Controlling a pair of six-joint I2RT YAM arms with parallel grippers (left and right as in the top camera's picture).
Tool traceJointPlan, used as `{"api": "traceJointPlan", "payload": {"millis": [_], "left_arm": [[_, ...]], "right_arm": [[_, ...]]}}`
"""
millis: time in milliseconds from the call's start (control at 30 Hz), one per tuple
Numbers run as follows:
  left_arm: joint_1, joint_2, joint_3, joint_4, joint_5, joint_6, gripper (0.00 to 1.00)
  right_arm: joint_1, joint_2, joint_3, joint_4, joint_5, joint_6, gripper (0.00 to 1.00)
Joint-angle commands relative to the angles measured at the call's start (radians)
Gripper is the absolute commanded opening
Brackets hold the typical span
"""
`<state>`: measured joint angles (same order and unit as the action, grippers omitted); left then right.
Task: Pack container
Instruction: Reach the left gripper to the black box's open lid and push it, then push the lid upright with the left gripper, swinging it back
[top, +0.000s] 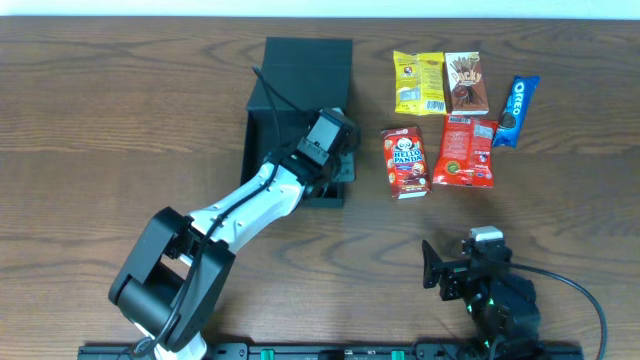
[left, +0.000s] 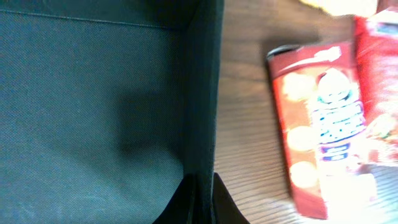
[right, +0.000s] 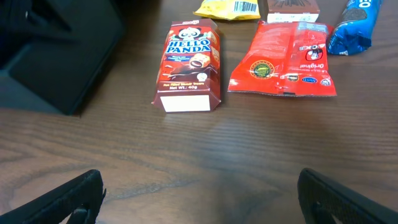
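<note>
From overhead, the container (top: 305, 70) sits left of centre on the worktop (top: 120, 110), its flap lid thrown back away from the robot. The left hand (top: 338, 150) reaches over the box's right wall. To the right lie a yellow packet (top: 418, 82), a Pocky box (top: 465, 82), an Oreo packet (top: 516, 110), a Hello Panda box (top: 404, 162) and a red packet (top: 466, 152), all outside the box. The right hand (top: 470, 268) rests near the front edge, well apart from the snacks.

In the left wrist view, the dark-teal interior fills the left side, with nothing lying in the part that shows. The left hand's fingers (left: 177, 208) are pressed together, one on either side of the container's right wall, pinching it. The Hello Panda box lies blurred on the wood beside that wall.

In the right wrist view, the right hand's fingers (right: 68, 199) are spread wide at the lower corners, with only bare wood between them. The Hello Panda box and the red packet lie ahead, and the container's dark corner is at the far left
</note>
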<state>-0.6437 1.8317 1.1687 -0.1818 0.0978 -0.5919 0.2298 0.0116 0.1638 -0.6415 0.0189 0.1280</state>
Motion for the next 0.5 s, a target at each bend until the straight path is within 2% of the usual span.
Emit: {"api": "traceJointPlan", "payload": {"millis": [0, 133, 167, 233, 267, 333, 467], "left_arm": [[-0.011, 0.014, 0.041, 0.010, 0.033, -0.027, 0.06], [-0.011, 0.014, 0.041, -0.005, 0.029, -0.036, 0.06], [-0.011, 0.014, 0.041, -0.005, 0.029, -0.032, 0.19], [-0.011, 0.014, 0.041, -0.005, 0.030, -0.016, 0.59], [-0.011, 0.014, 0.041, -0.005, 0.030, -0.014, 0.64], [-0.006, 0.012, 0.047, -0.005, 0.030, -0.013, 0.68], [0.024, -0.015, 0.106, -0.049, 0.021, 0.051, 0.67]], "right_arm": [[-0.008, -0.006, -0.010, -0.002, 0.003, -0.010, 0.99], [-0.008, -0.006, -0.010, -0.002, 0.003, -0.010, 0.99], [-0.008, -0.006, -0.010, -0.002, 0.003, -0.010, 0.99], [-0.008, -0.006, -0.010, -0.002, 0.003, -0.010, 0.99], [-0.008, -0.006, -0.010, -0.002, 0.003, -0.010, 0.99], [-0.008, -0.006, -0.010, -0.002, 0.003, -0.010, 0.99], [-0.008, -0.006, -0.010, -0.002, 0.003, -0.010, 0.99]]}}
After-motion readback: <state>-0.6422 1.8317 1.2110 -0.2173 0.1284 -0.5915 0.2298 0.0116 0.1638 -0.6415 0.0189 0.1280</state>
